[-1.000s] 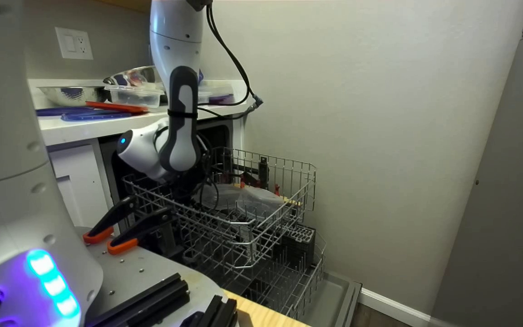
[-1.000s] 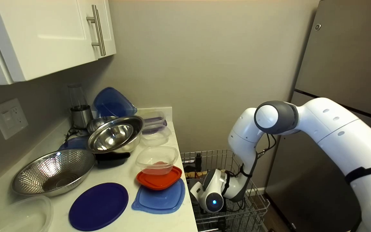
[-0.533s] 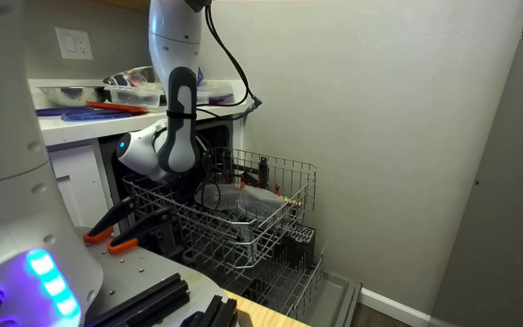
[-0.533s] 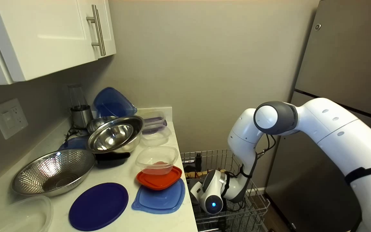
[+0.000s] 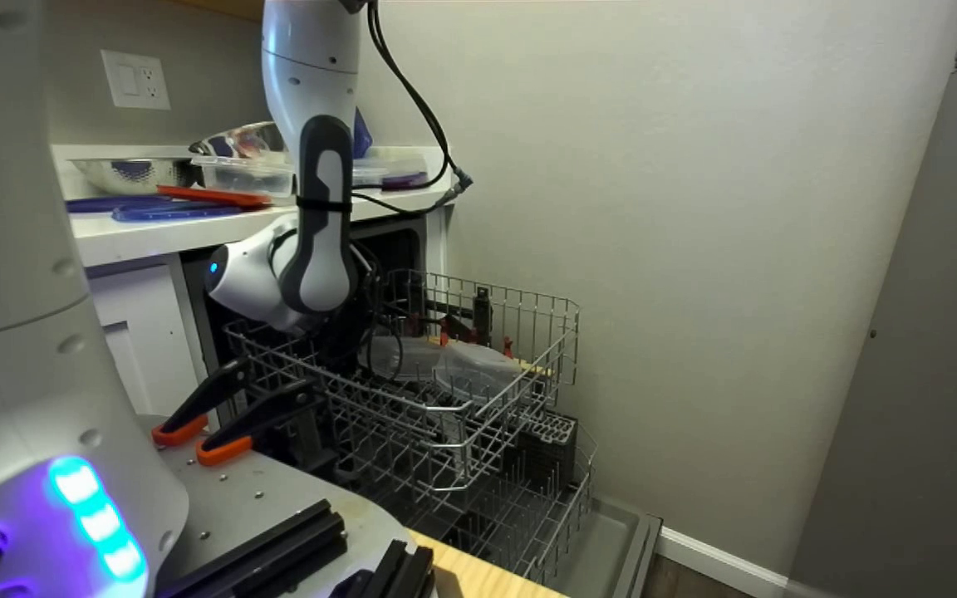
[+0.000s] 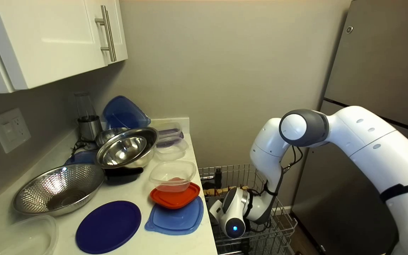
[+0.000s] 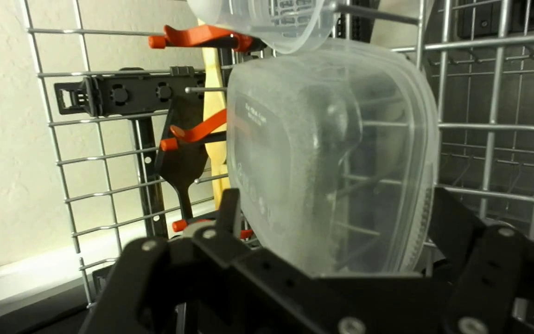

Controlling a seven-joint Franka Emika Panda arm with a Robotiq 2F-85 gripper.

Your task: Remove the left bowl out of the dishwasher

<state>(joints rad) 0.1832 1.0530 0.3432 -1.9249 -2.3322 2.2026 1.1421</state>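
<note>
The gripper point(image 7: 335, 197) stands wide, its jaws well apart with the left bowl point(image 7: 325, 153), a translucent plastic food container, in the gap between them. In the wrist view, with the bowl as the dial's centre, one black finger point(image 7: 226, 211) is at 8 o'clock, overlapping the container's edge in view, and its partner is at 4 o'clock, just beside the rim. Whether either touches the plastic cannot be told. The bowl leans in the upper wire rack point(image 5: 445, 408) of the dishwasher point(image 5: 603, 544), rim toward 3 o'clock, with faint lettering, too small to read, toward 10.

A second translucent container point(image 7: 267, 18) sits at 11 o'clock, overlapping the bowl's top in view. At 9 o'clock is a black spatula point(image 7: 181, 160); a pale wooden utensil point(image 7: 213, 99) runs between it and the bowl, near red rack clips point(image 7: 204, 33).

In an exterior view, the robot arm point(image 5: 329, 262) comes down from 12 o'clock, with the left bowl at about 4 o'clock from its wrist; the gripper is too dark there to make out. In an exterior view, the white counter point(image 6: 172, 244) lies toward 9 o'clock of the wrist, bearing a perforated steel colander point(image 6: 80, 173) and a red lid point(image 6: 186, 198) partly over a light-blue lid point(image 6: 175, 221).
</note>
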